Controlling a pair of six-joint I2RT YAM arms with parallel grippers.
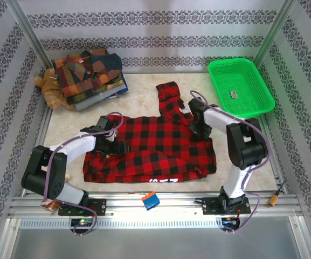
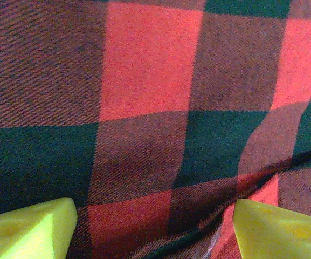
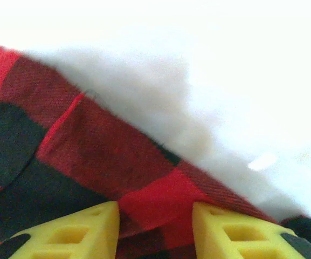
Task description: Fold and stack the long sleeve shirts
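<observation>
Black-and-white arms (image 1: 74, 145), yellow pincer fingertips (image 2: 31, 229)

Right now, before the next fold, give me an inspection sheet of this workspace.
Surface: pale marbled tabletop, partly covered.
Job's things: red-and-black check shirt spread out in the middle; stack of folded plaid shirts far left.
Clutter: teddy bear beside the stack; green basket far right; blue-and-orange block on the near rail.
Grippers: left gripper open over the shirt; right gripper straddling the shirt's edge, grip unclear.
Cables: purple cables along both arms.
Surroundings: patterned walls, metal frame posts.
</observation>
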